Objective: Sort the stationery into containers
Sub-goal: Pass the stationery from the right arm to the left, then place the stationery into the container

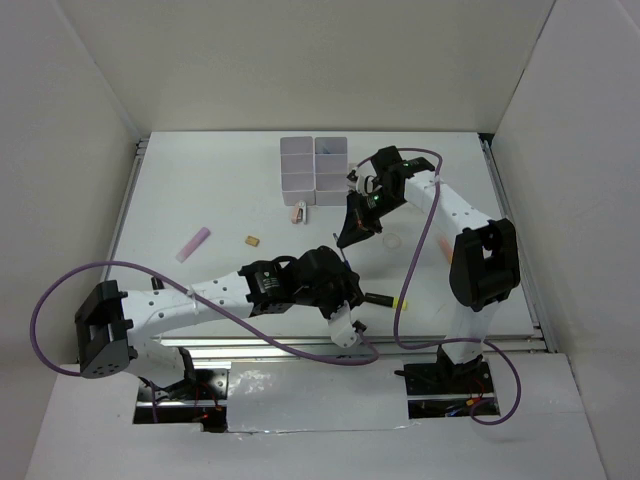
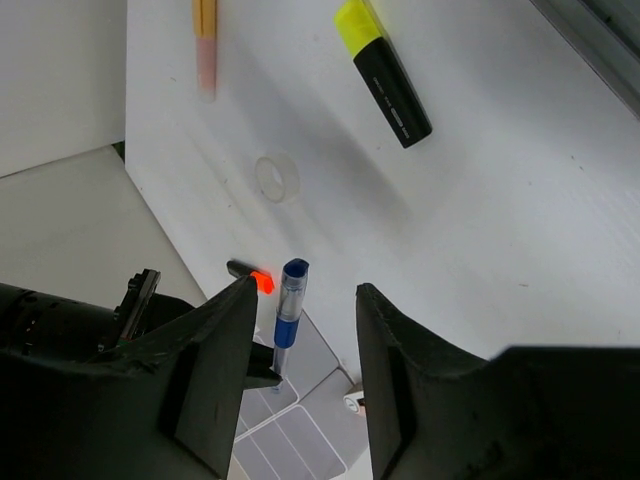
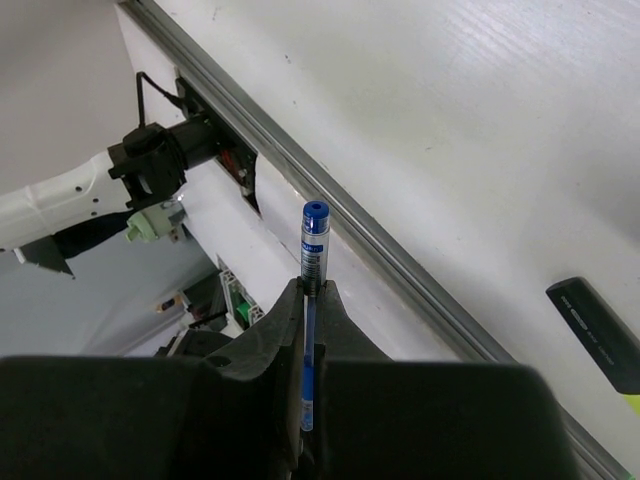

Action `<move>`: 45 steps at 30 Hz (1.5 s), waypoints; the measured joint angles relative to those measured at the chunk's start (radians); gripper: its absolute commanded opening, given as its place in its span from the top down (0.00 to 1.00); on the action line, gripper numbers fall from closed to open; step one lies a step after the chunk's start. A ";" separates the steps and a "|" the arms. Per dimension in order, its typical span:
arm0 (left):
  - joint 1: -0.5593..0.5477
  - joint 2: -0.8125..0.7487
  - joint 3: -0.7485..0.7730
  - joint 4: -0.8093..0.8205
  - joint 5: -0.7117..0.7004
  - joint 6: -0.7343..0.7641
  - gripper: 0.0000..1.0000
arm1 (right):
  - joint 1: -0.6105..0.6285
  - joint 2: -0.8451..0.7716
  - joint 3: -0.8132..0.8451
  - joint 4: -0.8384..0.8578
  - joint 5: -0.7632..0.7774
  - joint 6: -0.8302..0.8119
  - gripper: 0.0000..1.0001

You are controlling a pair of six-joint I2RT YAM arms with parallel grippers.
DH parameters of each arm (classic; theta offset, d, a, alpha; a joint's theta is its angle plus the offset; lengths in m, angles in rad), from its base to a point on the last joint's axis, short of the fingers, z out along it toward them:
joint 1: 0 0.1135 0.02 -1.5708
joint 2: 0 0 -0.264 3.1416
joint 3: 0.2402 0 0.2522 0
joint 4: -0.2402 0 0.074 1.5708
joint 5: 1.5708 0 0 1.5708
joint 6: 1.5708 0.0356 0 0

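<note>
While the right arm is reaching out over the table [image 1: 220, 200] and folding its wrist back down just beside the containers [image 1: 298, 165], the right gripper [image 3: 308, 290] is pinching the blue pen [image 3: 313, 235] tightly between its fingers, lifting it off the surface. The left arm is stretching low toward the middle, and the left gripper [image 2: 305, 290] is closing its half-open jaws around that pen.

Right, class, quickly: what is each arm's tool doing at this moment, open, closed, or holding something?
Left tool: open, holding nothing.
Right tool: closed on a blue pen.
</note>
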 measured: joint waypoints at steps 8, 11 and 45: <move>0.000 0.056 0.044 -0.024 -0.026 0.000 0.58 | 0.002 0.000 0.000 0.000 0.022 0.007 1.00; 0.000 0.064 0.044 -0.032 -0.029 0.001 0.58 | 0.002 0.000 0.000 0.000 0.025 0.007 1.00; 0.616 0.230 0.442 0.447 0.448 -1.007 1.00 | -0.638 -0.137 0.074 0.006 -0.030 -0.134 0.35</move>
